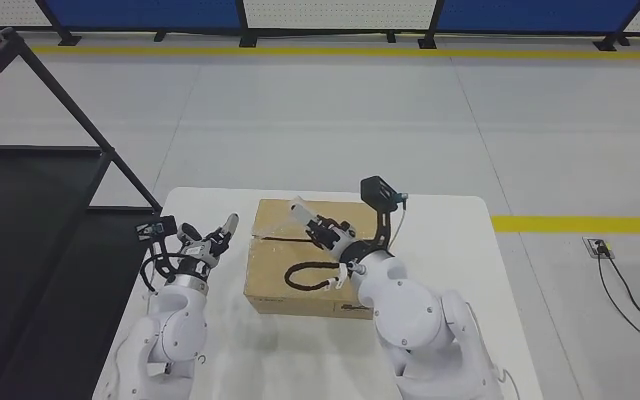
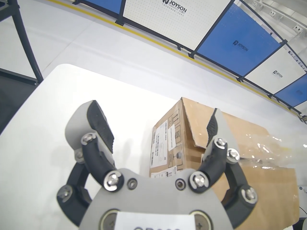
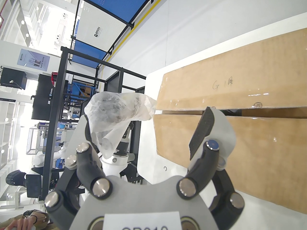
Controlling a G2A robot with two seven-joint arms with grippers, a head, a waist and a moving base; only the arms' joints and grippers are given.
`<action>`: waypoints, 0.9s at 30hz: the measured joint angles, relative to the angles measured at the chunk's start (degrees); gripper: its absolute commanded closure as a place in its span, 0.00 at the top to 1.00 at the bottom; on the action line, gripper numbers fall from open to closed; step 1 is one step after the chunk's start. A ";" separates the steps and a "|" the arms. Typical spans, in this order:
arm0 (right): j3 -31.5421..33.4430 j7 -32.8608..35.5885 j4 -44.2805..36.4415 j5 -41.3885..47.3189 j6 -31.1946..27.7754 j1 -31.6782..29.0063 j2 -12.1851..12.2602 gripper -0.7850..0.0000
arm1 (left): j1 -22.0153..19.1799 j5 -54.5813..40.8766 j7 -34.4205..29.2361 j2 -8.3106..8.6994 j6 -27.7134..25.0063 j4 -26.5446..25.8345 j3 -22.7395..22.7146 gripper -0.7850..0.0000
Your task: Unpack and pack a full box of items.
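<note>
The box (image 1: 270,275) lies closed just beyond the spread fingers of the right gripper (image 3: 153,120), its seam passing the bare fingertip. The left gripper (image 2: 154,111), fingers spread and empty, faces the box end. Shed the tape wad (image 3: 120,111) clinging to one finger before hooking a flap.

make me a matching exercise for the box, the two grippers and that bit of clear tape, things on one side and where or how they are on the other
Things
1. cardboard box
2. left gripper
3. right gripper
4. crumpled clear tape

Places and states
A. open, above the box's top seam
B. clinging to one finger of an open gripper
C. on the white table, top flaps shut
D. open, beside the box's labelled end

Pairs: 1-C, 2-D, 3-A, 4-B
</note>
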 measured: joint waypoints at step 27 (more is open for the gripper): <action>0.60 3.63 0.98 -1.11 1.94 -0.61 0.92 1.00 | -4.22 7.64 -7.22 0.05 -3.45 5.95 6.21 1.00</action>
